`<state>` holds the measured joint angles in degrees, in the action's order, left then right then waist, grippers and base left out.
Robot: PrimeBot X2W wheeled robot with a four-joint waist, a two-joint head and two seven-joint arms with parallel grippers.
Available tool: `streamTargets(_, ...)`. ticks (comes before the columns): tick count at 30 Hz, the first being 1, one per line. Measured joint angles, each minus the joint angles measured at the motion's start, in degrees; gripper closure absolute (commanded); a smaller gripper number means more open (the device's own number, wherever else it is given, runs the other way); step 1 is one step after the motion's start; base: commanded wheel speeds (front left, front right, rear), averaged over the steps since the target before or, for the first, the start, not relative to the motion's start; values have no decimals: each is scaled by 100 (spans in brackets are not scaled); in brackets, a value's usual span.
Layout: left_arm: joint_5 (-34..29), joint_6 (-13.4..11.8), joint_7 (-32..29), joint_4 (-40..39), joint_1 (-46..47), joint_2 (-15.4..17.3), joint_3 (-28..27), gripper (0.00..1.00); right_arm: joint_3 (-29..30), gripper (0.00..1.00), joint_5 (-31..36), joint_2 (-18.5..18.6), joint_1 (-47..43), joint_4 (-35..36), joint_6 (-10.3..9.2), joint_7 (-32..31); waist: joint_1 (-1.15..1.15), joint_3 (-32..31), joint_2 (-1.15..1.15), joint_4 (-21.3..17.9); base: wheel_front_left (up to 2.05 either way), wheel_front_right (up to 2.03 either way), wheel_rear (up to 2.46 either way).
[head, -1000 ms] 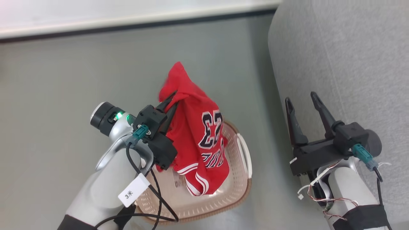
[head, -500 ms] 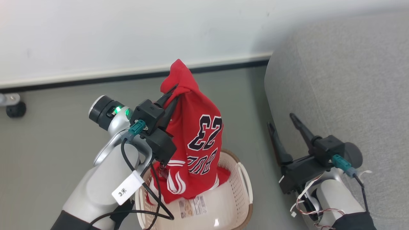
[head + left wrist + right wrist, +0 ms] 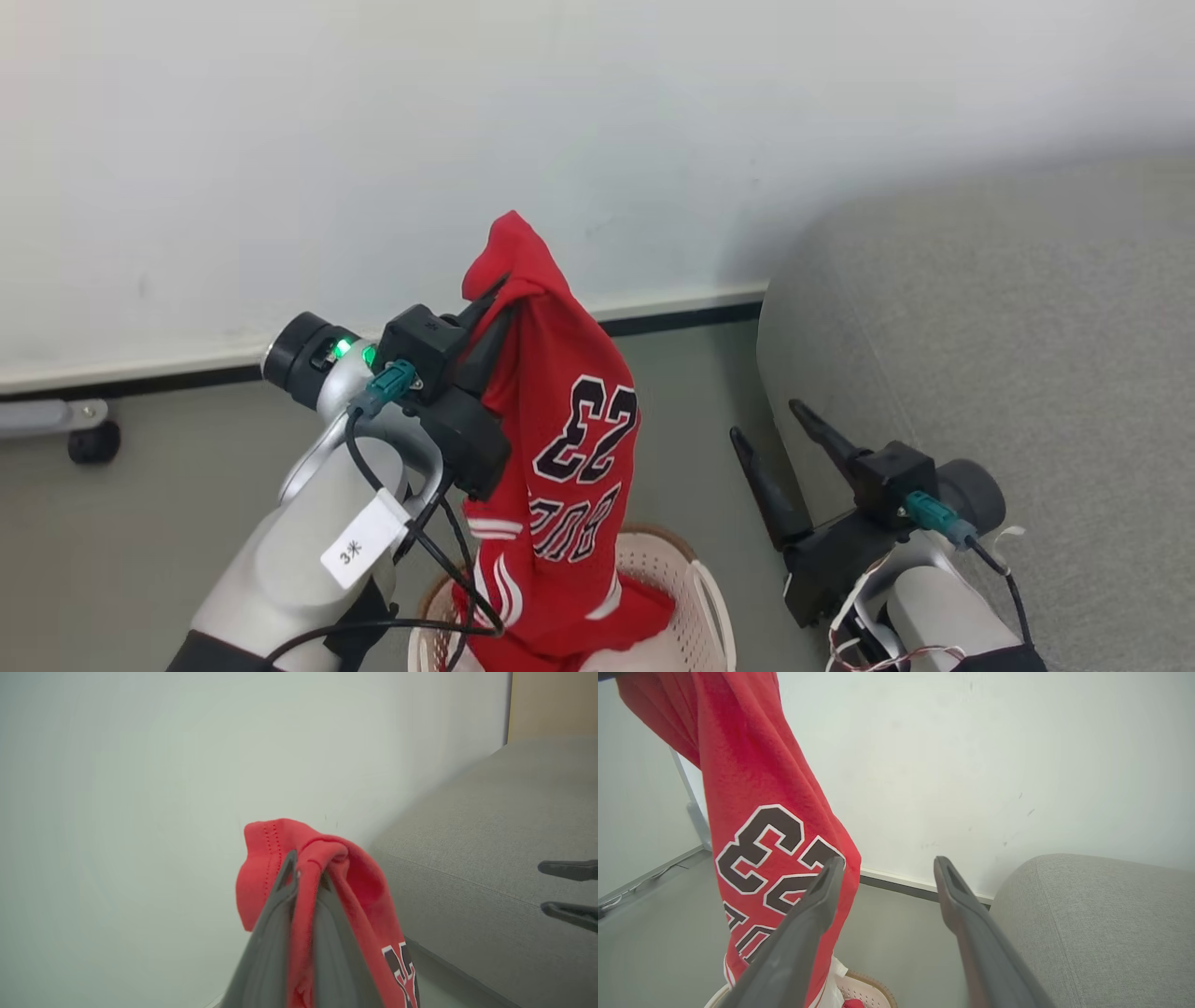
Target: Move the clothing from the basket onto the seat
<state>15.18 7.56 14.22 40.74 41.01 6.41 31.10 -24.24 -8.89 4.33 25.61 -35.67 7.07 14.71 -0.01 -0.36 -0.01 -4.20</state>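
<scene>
Grey seat (image 3: pixel 1027 327), right. Basket (image 3: pixel 711 607), near centre. Red clothing (image 3: pixel 569 448) hangs from the left gripper (image 3: pixel 499 299), which is clamped on a bunched fold; its hem reaches the basket. Right gripper (image 3: pixel 766 420) is spread wide and empty. Risk: the hem could snag the rim, or the narrow pinch could slip.

We see a plain white wall (image 3: pixel 280 140) meeting a grey-green floor (image 3: pixel 121 560) along a dark skirting strip (image 3: pixel 681 317). At the left, a black caster (image 3: pixel 91 441) rests on the floor near the wall. The light-grey seat (image 3: pixel 1027 327) stands at the right, close to the wall. Light is soft, even.
</scene>
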Motion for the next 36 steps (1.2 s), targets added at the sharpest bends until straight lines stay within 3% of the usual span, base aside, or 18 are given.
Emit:
streamTargets(5,134,0,-73,-47,-9,-32,18,100,-214,0,-52,-18,15,-82,1,0,0,-261,0,-16,0,0,0)
streamTargets(12,183,0,-266,-201,29,-124,25,100,-950,0,-344,-36,260,-155,1,0,0,-513,0,-10,0,0,0)
streamTargets(20,192,0,-467,-343,92,-209,97,100,-1691,0,-657,-56,553,-405,1,0,1,-543,1,89,0,0,0)
streamTargets(28,241,0,-638,-450,164,-311,241,100,-2071,0,-861,-69,942,-936,2,0,1,-520,1,249,0,0,0)
streamTargets(36,285,1,-769,-531,270,-359,431,100,-2688,0,-1381,-77,1173,-843,7,0,1,-485,1,421,0,0,0)
